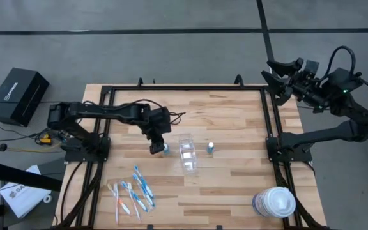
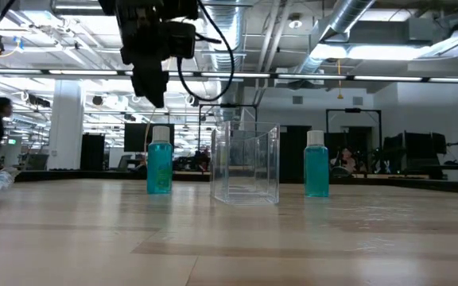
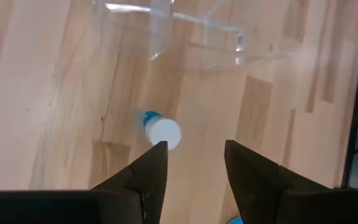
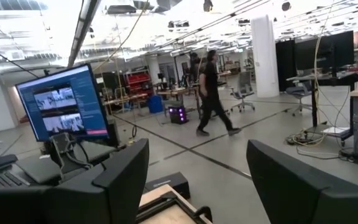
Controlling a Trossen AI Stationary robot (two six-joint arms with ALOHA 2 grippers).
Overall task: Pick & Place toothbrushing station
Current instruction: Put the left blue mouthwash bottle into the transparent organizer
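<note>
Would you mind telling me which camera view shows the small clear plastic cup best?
The low view: the small clear plastic cup stands whole, upright, between two teal tubes. The high view shows it from above, faint against the wood. The left wrist view catches only part of it; the right wrist view misses it.

I am finding nothing here that I can actually read. The black box sitting on the floor off the desk's far left corner is showing a pale strip of lettering, too small to make out. The white paper lying on the floor beside the desk's left edge is carrying dark print that is staying illegible. The monitor is displaying windows whose content I cannot read.
</note>
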